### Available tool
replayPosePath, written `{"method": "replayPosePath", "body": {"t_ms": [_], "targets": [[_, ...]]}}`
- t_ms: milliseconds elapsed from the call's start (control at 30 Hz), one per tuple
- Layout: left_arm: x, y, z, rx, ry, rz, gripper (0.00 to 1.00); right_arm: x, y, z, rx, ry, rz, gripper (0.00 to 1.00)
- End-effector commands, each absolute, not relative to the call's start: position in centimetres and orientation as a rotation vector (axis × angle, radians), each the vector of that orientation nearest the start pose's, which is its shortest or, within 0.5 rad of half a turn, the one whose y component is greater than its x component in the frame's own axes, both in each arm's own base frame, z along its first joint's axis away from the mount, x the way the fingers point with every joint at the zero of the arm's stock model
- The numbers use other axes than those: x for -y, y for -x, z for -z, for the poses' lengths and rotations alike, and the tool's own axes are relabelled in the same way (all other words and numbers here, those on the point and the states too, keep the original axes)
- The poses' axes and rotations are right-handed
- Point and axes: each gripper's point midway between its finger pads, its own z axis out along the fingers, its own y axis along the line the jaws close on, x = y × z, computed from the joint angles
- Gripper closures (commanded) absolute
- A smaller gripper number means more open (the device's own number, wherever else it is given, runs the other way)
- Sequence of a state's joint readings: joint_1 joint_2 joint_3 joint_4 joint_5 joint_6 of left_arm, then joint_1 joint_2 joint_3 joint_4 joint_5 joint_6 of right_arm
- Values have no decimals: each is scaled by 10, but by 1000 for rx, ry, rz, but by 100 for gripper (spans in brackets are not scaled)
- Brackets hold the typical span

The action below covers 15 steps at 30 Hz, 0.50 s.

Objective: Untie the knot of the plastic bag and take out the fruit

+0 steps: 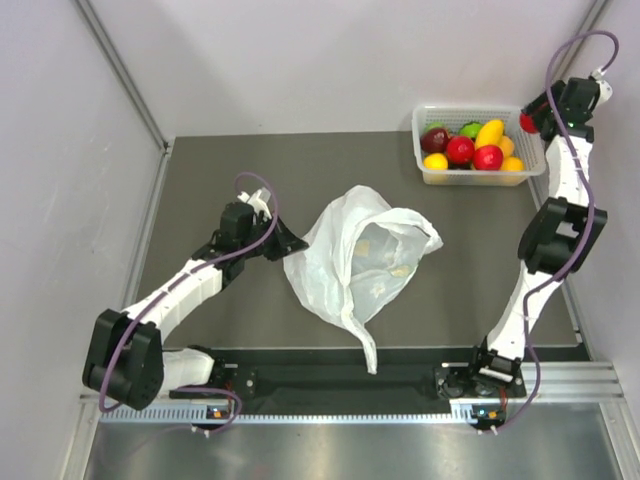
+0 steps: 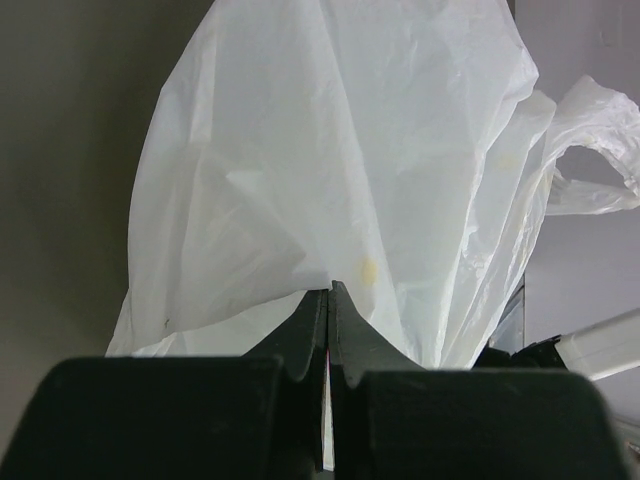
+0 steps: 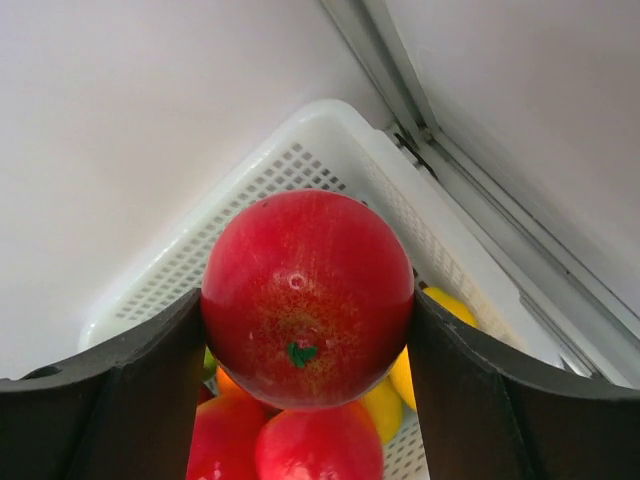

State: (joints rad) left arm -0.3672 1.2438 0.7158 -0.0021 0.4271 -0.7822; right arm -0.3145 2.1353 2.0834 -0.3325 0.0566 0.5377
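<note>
The white plastic bag (image 1: 357, 258) lies open and slack on the dark mat; it fills the left wrist view (image 2: 340, 170). My left gripper (image 1: 283, 243) is shut on the bag's left edge, jaws pinched together (image 2: 330, 290). My right gripper (image 1: 530, 122) is shut on a bright red round fruit (image 3: 308, 298) and holds it above the right end of the white basket (image 1: 428, 172). In the basket lie two red fruits (image 1: 460, 150), a yellow oblong fruit (image 1: 490, 132), orange fruits (image 1: 436, 162), a dark red apple (image 1: 434, 138) and a green fruit (image 1: 469, 129).
The basket's mesh wall (image 3: 300, 160) stands close to the white back wall and the right frame rail (image 3: 480, 190). A tail of the bag (image 1: 366, 345) hangs over the mat's near edge onto the black base rail (image 1: 340, 380).
</note>
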Motion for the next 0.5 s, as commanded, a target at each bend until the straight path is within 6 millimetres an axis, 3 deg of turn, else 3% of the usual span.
{"method": "replayPosePath", "body": {"t_ms": [0, 133, 233, 267, 300, 400, 467], "targets": [[219, -291, -161, -2215, 132, 1121, 100, 185, -608, -272, -1746, -842, -222, 94], [218, -290, -154, -2227, 127, 1111, 100, 177, -616, -242, -1816, -825, -281, 80], [220, -290, -154, -2226, 121, 1119, 100, 174, -616, -241, -1831, -804, -293, 53], [220, -290, -154, -2225, 123, 1119, 100, 173, -616, -243, -1830, -797, -294, 23], [219, -290, -153, -2223, 124, 1117, 100, 171, -615, -247, -1831, -780, -294, 1], [220, -291, -152, -2220, 123, 1120, 100, 172, -613, -265, -1823, -756, -285, 0], [220, -292, -151, -2222, 124, 1120, 100, 169, -608, -290, -1786, -729, -290, 0]]}}
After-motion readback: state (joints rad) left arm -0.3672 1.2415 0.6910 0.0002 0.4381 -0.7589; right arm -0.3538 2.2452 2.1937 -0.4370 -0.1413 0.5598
